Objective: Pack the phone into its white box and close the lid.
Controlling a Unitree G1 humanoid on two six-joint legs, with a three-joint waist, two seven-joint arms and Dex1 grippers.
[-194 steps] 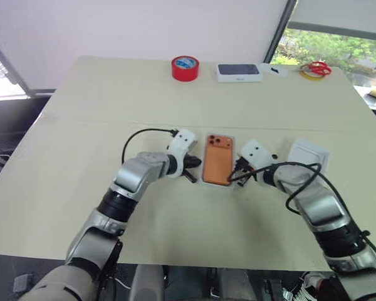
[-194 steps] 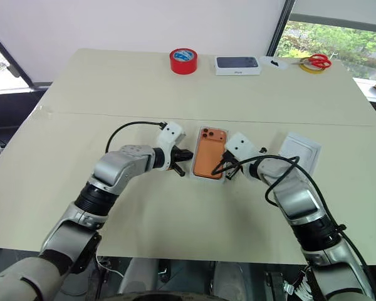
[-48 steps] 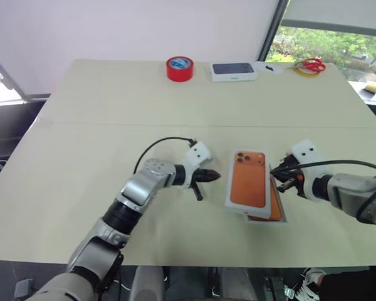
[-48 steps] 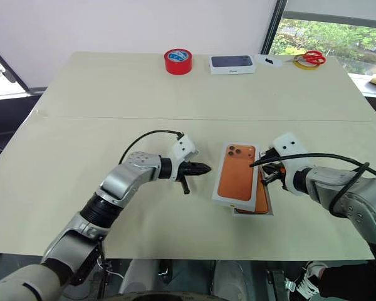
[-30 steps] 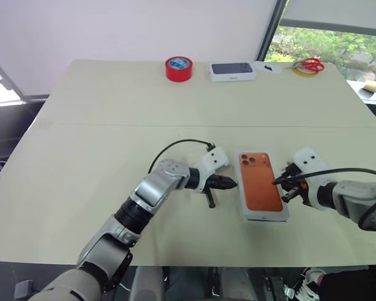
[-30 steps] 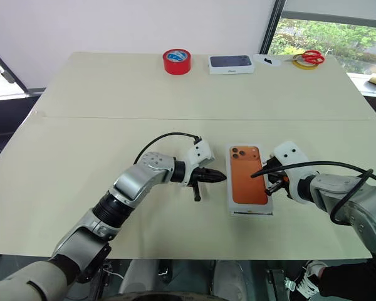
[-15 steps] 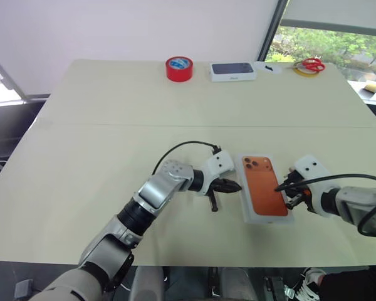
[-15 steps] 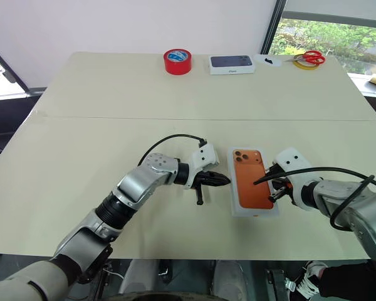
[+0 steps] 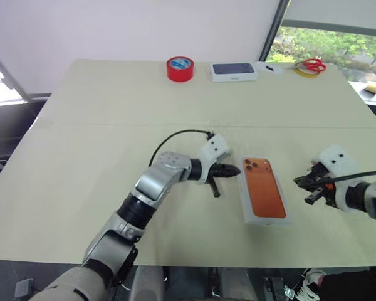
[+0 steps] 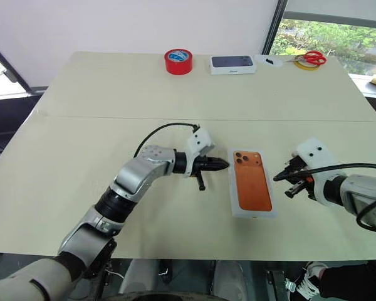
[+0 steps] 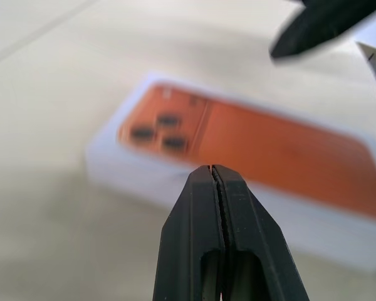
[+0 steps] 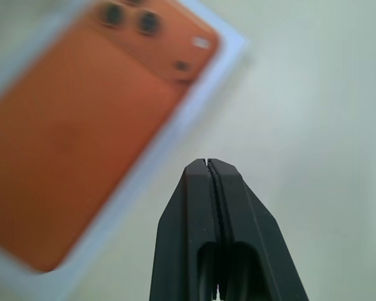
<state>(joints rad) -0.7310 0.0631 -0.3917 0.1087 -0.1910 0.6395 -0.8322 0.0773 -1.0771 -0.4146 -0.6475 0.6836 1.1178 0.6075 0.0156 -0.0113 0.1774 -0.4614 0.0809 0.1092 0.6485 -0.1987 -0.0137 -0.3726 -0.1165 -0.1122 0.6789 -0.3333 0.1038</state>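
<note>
Left gripper [image 9: 236,169], fingers pressed together and holding nothing, points at the near-left edge of the closed white box, just beside it. Centre: the lid [image 9: 264,197], printed with an orange phone picture, sits flat on the beige table [image 9: 100,125]. Right gripper [image 9: 299,180], likewise closed and empty, hangs near the box's right side, clear of it.

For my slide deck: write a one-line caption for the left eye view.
Box closed: the lid, printed with an orange phone picture, sits on the table between the shut left gripper and shut right gripper, neither touching it.
</note>
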